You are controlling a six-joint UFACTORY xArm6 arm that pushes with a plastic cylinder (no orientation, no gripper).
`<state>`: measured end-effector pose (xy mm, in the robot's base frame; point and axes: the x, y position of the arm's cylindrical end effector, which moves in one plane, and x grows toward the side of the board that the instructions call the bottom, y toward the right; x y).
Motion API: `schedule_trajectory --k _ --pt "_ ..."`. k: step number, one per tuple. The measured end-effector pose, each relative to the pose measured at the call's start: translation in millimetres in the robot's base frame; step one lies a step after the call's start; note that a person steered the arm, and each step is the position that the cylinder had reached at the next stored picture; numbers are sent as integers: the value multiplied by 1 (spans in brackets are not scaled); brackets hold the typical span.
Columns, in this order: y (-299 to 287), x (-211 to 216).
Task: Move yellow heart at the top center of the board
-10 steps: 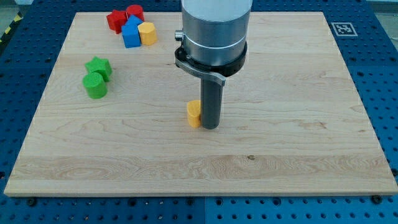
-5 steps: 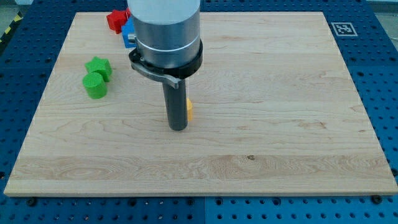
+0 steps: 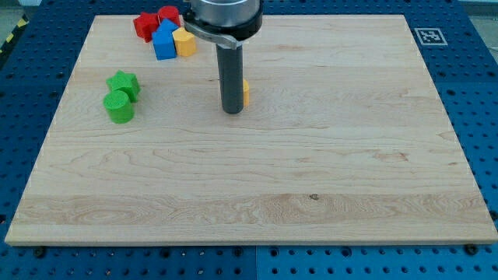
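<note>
Far to my tip's left, two green blocks [image 3: 120, 97] are sitting idle. My tip [image 3: 233, 112], a bare rod gripping nothing, is pressing the yellow heart [image 3: 245, 92] touching its right; top center is remaining ahead.

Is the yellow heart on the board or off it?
On the board: the yellow heart peeks out on the view's right of my tip.

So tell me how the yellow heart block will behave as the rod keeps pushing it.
The small yellow heart block probably slides easily on the smooth wooden board. Sitting low and flat, it seems unlikely to tip. Since my tip touches it off-centre, it may rotate or slip aside.
</note>
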<state>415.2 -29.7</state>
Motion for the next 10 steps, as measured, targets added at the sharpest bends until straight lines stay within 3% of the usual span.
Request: schedule_trajectory --k 6,10 --pt "45 -126" --pt "45 -147"
